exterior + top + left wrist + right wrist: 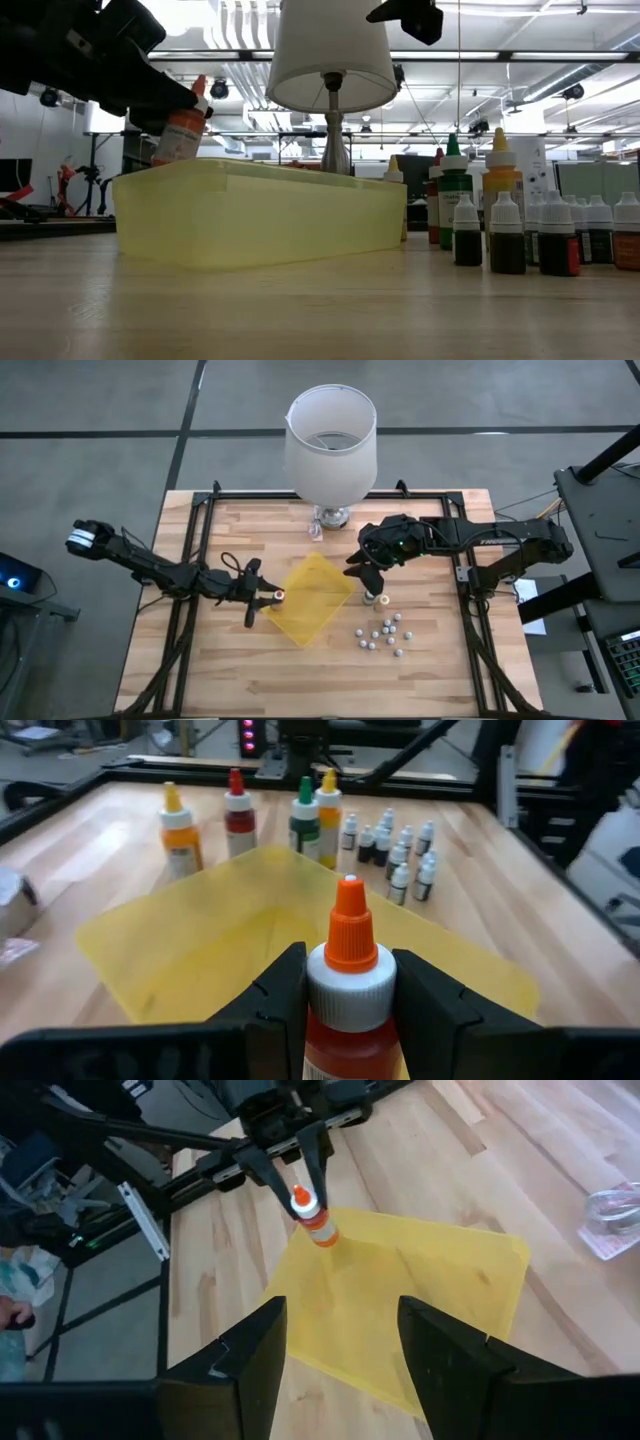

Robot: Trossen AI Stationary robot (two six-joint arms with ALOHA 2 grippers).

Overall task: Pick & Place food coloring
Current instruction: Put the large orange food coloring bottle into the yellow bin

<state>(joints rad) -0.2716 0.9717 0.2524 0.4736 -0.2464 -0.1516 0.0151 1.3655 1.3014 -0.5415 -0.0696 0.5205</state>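
Left tool [348, 1010] clamps orange-capped bottle [349, 982] upright over yellow tray [308, 598] at its 9 o'clock edge, ready for drop-in. Right tool [340, 1350] empty, fingers apart, hovers near tray's 3 o'clock side.

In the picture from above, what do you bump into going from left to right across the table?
Left gripper holding the orange-capped bottle → yellow tray → right gripper above a bottle → the cluster of small bottles just in front of it.
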